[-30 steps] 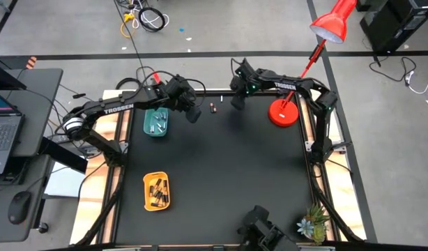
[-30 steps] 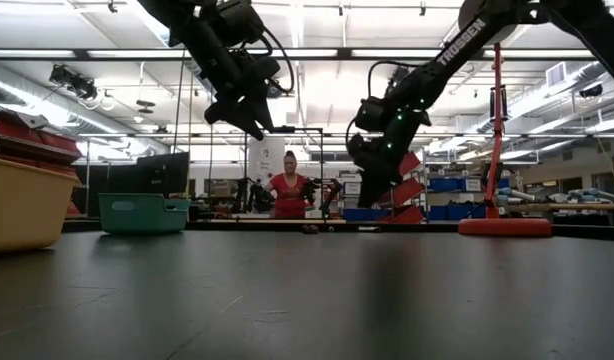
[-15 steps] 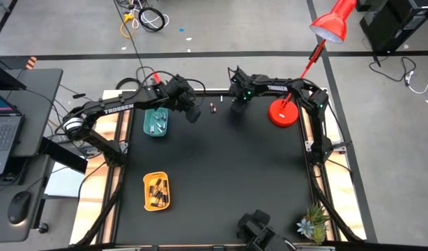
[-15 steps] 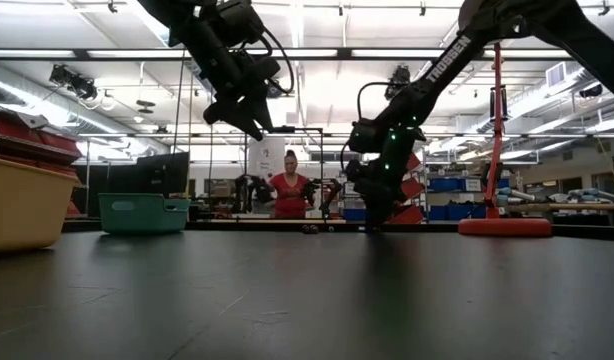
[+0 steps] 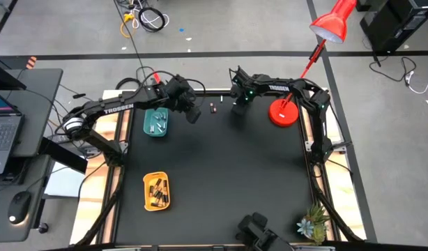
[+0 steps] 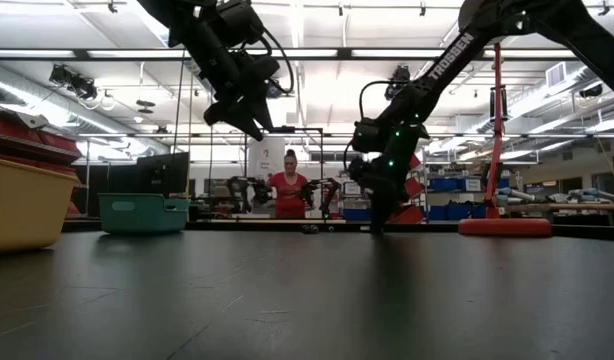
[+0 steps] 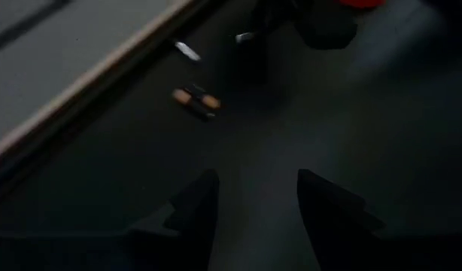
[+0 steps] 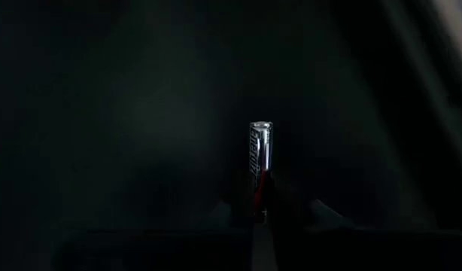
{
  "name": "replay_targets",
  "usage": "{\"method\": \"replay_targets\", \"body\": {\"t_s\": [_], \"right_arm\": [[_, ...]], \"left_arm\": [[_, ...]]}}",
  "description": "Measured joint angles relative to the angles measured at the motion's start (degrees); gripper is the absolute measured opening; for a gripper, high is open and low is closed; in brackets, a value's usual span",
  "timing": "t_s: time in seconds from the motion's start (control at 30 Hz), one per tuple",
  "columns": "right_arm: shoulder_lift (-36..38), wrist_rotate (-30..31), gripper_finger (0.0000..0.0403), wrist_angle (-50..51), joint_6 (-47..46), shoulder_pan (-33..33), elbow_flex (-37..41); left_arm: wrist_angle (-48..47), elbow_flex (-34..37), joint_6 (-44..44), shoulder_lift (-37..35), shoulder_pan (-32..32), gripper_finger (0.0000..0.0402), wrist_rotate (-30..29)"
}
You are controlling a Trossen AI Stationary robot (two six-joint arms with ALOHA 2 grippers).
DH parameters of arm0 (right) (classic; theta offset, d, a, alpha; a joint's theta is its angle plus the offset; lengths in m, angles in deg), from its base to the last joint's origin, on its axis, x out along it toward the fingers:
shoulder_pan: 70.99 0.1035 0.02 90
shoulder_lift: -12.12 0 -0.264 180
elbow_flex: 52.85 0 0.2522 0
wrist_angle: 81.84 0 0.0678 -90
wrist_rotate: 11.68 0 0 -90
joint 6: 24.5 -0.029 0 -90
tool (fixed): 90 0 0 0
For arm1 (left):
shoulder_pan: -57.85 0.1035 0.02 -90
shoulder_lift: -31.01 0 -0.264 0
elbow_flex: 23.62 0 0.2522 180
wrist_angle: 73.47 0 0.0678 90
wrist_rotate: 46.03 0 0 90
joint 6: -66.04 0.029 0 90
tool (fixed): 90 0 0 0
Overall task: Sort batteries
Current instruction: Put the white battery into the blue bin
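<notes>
- Because its tips are pressed in on a silver battery (image 8: 259, 154), the right gripper (image 5: 236, 110) holds that cell at its lower end in the right wrist view, most of the body sticking out past the fingers; it sits low at the mat near 12 o'clock, which reads as a pickup just made
- Just to the 9 o'clock side of it, two loose batteries (image 5: 213, 107) lie on the black table (image 5: 221, 174), side by side and apparently touching in the left wrist view, unsorted
- With jaws spread and nothing between them, the left gripper (image 5: 193, 114) hovers above the mat just beyond those two, likely waiting its turn
- Farther out, the teal tray (image 5: 156, 122) at about 10 o'clock holds pale cells and the yellow tray (image 5: 156, 191) near 8 o'clock holds dark ones, so the silver cell probably belongs in the teal one
- A red lamp base (image 5: 283, 113) stands near 2 o'clock, clear of the work
</notes>
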Motion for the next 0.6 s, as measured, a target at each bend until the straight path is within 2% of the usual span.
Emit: {"method": "replay_targets", "body": {"t_s": [0.2, 0.3, 0.47, 0.6], "right_arm": [[4.4, -4.3, 0.0023, 0.7, -0.3, 1.1, -0.1], [5.8, -5.8, 0.0023, 1.5, -1.0, 2.0, 0.0], [11.8, -15.3, 0.0023, -0.1, -3.0, 4.6, -0.1], [18.3, -17.0, 0.0023, -4.9, -1.6, 7.5, -0.2]], "left_arm": [[0.2, 0.0, 1.8, 0.0, 0.0, 0.0186, 9.6], [0.9, 0.0, 2.0, 0.0, 0.0, 0.0186, 12.3], [4.7, 0.0, 2.1, 0.0, 0.0, 0.0186, 10.6], [12.7, 0.0, 2.1, 0.0, 0.0, 0.0186, 9.9]]}}
